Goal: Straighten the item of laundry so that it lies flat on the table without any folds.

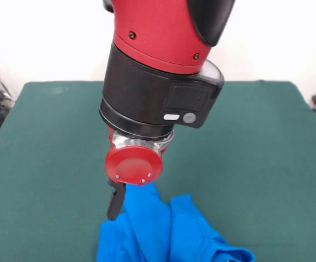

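End effector [115, 201], grip state unclear, touches the bunched T-shirt's [163, 232] raised peak.

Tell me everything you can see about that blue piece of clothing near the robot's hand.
The item of laundry is bright blue, looks like soft knit cloth, and lies bunched in ridges and folds on the table, not flat. Its lower part runs past the picture's bottom edge, so no print or full outline shows. A rounded hem or opening shows at its lower right. One peak of cloth rises to the gripper, whose black finger touches the fabric's left side; whether it is pinched there cannot be told.
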`<action>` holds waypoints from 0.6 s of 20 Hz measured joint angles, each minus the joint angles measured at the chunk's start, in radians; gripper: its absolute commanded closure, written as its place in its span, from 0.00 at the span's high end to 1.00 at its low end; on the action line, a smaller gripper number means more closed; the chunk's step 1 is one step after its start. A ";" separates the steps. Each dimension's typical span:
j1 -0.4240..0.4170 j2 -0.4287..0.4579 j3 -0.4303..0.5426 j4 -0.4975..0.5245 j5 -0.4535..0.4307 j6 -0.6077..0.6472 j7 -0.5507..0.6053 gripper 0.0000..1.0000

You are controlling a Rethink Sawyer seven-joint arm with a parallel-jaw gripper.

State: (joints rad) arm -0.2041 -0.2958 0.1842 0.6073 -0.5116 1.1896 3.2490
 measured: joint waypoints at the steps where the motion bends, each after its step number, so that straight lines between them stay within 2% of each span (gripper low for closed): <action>1: 0.000 -0.001 0.000 0.000 -0.004 0.000 -0.003 1.00; 7: 0.007 -0.006 0.000 -0.023 -0.023 0.007 -0.089 1.00; 12: 0.038 0.031 0.000 -0.109 -0.023 0.054 -0.133 1.00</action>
State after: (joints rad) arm -0.1661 -0.2648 0.1842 0.4982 -0.5348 1.2431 3.1157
